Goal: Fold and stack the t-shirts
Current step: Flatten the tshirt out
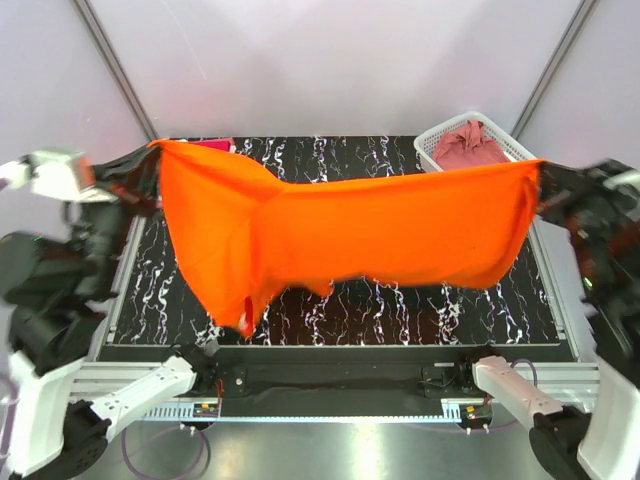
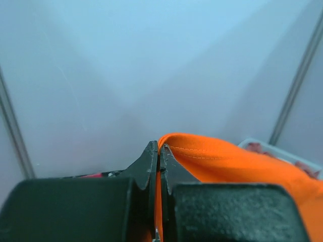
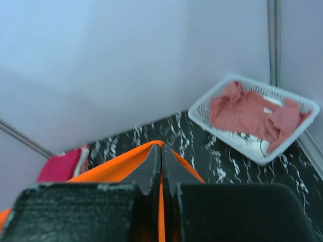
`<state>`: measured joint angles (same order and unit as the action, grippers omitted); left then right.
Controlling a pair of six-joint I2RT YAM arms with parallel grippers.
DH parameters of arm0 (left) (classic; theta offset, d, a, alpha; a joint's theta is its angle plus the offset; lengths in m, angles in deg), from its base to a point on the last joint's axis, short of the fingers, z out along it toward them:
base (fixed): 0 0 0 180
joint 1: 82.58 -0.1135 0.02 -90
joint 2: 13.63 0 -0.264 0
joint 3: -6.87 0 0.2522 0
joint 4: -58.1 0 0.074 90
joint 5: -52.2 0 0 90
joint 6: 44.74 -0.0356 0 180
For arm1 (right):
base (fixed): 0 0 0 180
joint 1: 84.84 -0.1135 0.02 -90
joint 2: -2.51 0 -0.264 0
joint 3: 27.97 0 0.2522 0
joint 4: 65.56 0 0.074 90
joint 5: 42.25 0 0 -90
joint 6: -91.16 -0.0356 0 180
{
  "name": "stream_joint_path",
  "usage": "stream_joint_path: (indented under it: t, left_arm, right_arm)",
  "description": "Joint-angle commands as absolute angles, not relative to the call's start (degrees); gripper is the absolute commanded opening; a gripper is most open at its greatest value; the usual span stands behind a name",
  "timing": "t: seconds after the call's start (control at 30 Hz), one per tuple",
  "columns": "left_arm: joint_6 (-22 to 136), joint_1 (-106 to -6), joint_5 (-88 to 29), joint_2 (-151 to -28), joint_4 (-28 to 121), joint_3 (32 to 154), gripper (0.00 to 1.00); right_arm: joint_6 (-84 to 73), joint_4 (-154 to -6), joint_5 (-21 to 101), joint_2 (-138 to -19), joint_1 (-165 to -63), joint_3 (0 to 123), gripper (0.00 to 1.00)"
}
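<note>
Three t-shirts are in view: one bright orange t-shirt (image 1: 350, 230), one crimson-magenta t-shirt (image 3: 59, 165) at the far left, and one dusty rose t-shirt (image 1: 468, 147) at the far right. There is one white lattice basket (image 1: 428, 152). There are two hands, the left hand (image 2: 159, 151) and the right hand (image 3: 161, 156), and one black marbled surface (image 1: 400, 310).

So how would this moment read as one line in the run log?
left claw: shut on orange t-shirt | right claw: shut on orange t-shirt | state: stretched between both above table

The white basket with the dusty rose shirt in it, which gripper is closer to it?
Right. The right gripper, shut on the orange t-shirt's corner, is just beside the basket; the left gripper grips the opposite corner, across the table.
</note>
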<state>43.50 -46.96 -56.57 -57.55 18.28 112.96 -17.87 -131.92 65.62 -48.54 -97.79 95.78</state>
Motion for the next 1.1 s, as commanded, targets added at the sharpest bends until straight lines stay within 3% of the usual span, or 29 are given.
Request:
stream_joint_path:
  t: [0.0,0.2,0.37,0.5,1.07]
  left_arm:
    - [36.8,-47.1,-61.8,-63.1,25.8,107.8,0.00]
    - [35.7,-54.2,-58.6,-73.3,34.9,105.1,0.00]
    - [42.8,-63.3,-52.8,-87.1,30.3,120.3,0.00]
    - [39.1,-64.2,-57.8,-90.6,29.0,128.3,0.00]
    - [41.8,-64.2,-50.9,-66.2,32.3,116.6,0.00]
  right_arm:
    - [-17.5,-131.1,64.5,-55.3,-97.6,91.0,0.00]
    - [-13.7,-126.2,69.2,-64.1,-97.6,92.1,0.00]
    - [-11.7,-125.9,67.8,-73.0,-97.7,100.8,0.00]
    - [-9.8,-126.3,65.6,-76.2,-97.7,105.2,0.00]
    - [-11.0,-130.7,61.8,-54.3,-97.7,96.1,0.00]
